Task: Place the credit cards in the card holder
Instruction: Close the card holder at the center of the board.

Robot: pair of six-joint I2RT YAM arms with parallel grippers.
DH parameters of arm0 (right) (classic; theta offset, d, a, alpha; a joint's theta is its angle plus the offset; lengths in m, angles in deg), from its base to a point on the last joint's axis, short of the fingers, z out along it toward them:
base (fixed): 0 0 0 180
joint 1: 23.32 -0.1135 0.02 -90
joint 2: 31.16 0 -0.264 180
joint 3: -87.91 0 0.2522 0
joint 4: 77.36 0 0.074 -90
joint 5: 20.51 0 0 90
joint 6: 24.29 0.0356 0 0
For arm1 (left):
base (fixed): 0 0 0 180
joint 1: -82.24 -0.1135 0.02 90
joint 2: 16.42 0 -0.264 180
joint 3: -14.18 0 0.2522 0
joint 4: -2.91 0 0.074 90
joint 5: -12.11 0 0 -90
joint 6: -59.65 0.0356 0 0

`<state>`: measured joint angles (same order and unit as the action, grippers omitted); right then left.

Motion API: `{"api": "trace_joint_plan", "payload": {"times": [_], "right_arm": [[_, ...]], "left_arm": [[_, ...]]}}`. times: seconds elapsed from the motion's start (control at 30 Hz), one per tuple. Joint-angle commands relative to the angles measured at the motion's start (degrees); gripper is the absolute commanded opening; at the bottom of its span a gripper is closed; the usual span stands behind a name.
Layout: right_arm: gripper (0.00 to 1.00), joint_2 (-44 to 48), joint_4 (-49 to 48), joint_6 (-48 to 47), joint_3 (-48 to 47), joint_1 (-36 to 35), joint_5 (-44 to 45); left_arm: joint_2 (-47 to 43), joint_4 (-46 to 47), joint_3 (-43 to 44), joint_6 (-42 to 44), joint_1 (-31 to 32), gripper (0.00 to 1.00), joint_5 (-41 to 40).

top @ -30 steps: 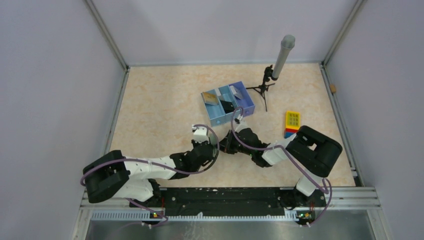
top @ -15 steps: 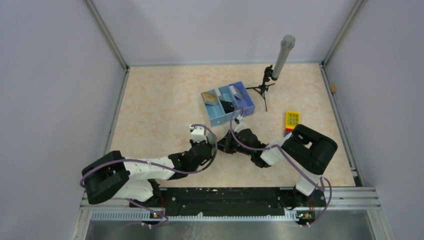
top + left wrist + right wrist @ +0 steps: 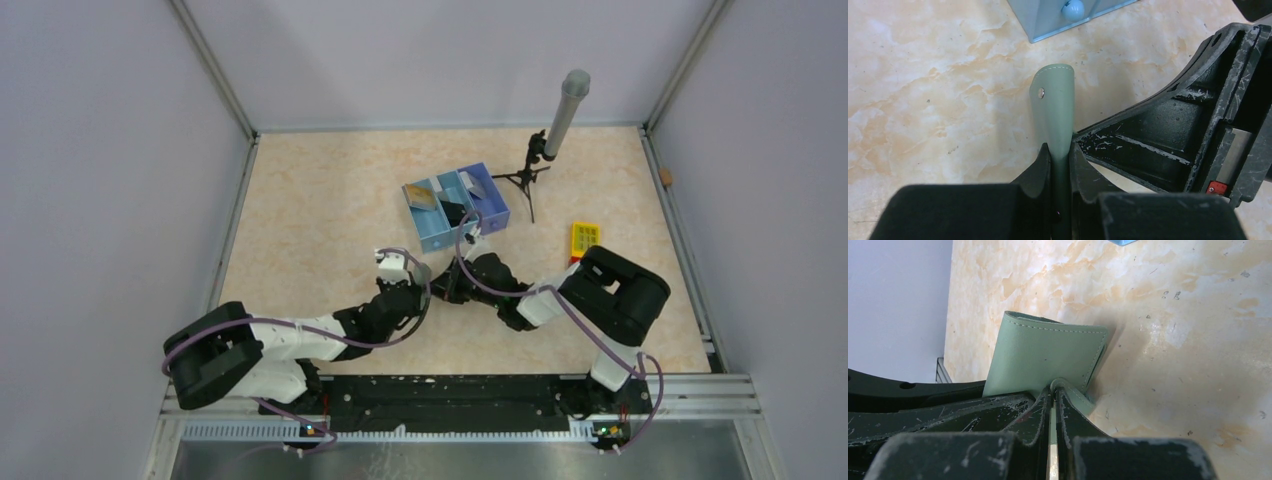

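The grey-green card holder (image 3: pixel 1055 107) stands on edge just above the tabletop, folded shut, its snap stud facing left. My left gripper (image 3: pixel 1060 151) is shut on its near edge. My right gripper (image 3: pixel 1054 390) is shut on a thin flap at the holder's (image 3: pixel 1045 352) lower corner. In the top view the two grippers, left (image 3: pixel 418 283) and right (image 3: pixel 447 290), meet in front of the blue tray and hide the holder. The credit cards lie in the tray: a gold one (image 3: pixel 424 197), a dark one (image 3: pixel 453 211) and a silvery one (image 3: pixel 477 183).
The blue three-compartment tray (image 3: pixel 432 238) sits just beyond the grippers, its front wall (image 3: pixel 1048 27) close in the left wrist view. A grey cylinder on a black tripod (image 3: pixel 560 120) stands at the back right. A yellow toy block (image 3: pixel 585 239) lies behind the right arm.
Both grippers, still clamped on the card holder, have drifted a little to the left and toward the tray. Neither grip has changed.
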<state>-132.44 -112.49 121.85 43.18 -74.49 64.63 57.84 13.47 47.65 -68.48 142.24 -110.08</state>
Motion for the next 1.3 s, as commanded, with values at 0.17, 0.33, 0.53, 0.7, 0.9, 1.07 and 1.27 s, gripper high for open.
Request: {"api": "trace_joint_plan", "payload": {"times": [0.17, 0.33, 0.53, 0.7, 0.9, 1.07, 1.27], "right_arm": [[0.00, 4.8, 14.0, -4.1, -9.1, -3.8, -2.4], [0.00, 10.9, 25.1, -7.7, -5.6, -3.8, 4.5], [0.00, 19.9, 29.1, -7.6, 1.8, -3.8, 8.9], [0.00, 25.2, 30.8, -7.7, 4.3, -3.8, 9.3], [0.00, 31.7, 30.0, -6.7, 8.3, -3.8, 10.5], [0.00, 35.6, 25.1, -5.4, 12.7, -3.8, 9.8], [0.00, 37.9, 22.1, -4.3, 15.5, -3.8, 10.6]], "left_arm": [[3.3, -14.6, 4.1, -8.9, 2.4, 0.00, 18.0], [2.5, -20.9, 5.6, -16.8, 2.3, 0.00, 11.1], [2.6, -23.2, 5.4, -21.2, 2.4, 0.00, 7.0], [2.8, -20.7, 4.5, -18.9, 2.4, 0.00, 7.9], [4.8, -15.7, 4.0, -15.0, 2.5, 0.00, 10.1], [6.0, -16.4, 5.9, -12.8, 3.2, 0.00, 11.1], [7.9, -19.2, 8.3, -12.4, 5.2, 0.00, 9.3]]}}
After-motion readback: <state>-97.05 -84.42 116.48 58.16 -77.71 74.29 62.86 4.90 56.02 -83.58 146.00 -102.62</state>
